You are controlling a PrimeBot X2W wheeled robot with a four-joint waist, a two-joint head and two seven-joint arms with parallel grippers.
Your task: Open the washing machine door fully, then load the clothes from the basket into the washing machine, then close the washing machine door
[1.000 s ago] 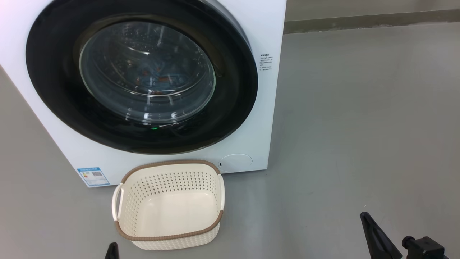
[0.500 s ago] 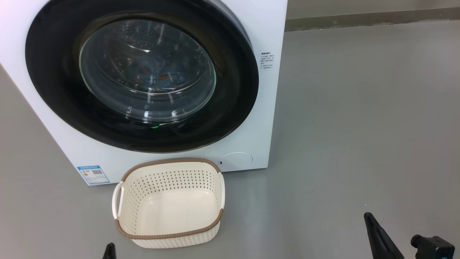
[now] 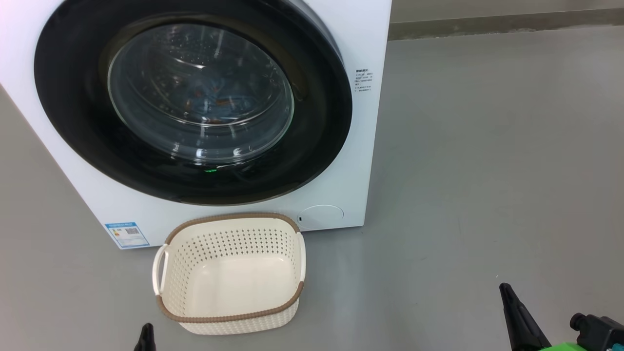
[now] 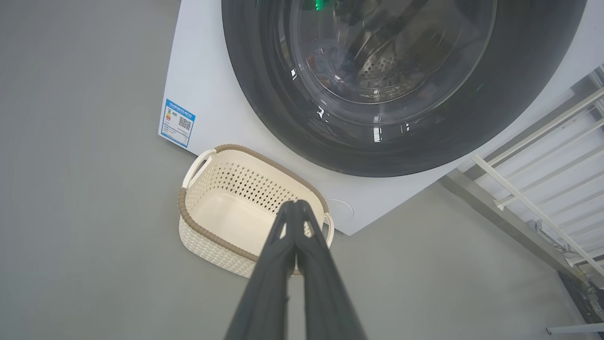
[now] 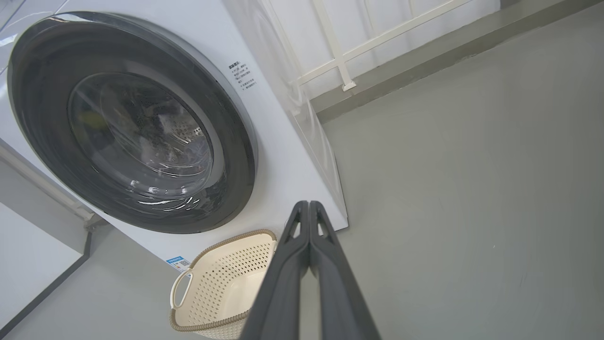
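Note:
The white washing machine (image 3: 360, 146) fills the upper left of the head view, and its black-rimmed round door (image 3: 317, 122) lies flat against the front, closed. Through the glass bowl I make out light blue clothes (image 3: 214, 100) with orange-brown spots inside the drum. On the floor in front stands the cream basket (image 3: 229, 312) with nothing in it; the wrist views show it too, basket (image 4: 212, 236) and basket (image 5: 212, 302). My left gripper (image 4: 296, 204) is shut and empty, its tip at the head view's bottom edge. My right gripper (image 5: 309, 204) is shut and empty at the lower right.
Grey floor (image 3: 487, 170) spreads to the right of the machine, up to a low wall base at the back. A white metal railing (image 4: 542, 156) stands beside the machine. A blue label (image 3: 126, 235) sits at the machine's lower left corner.
The head view has drifted slightly. Both gripper tips sit slightly higher in the picture, the right one also shifting right. Door and basket stay as they were.

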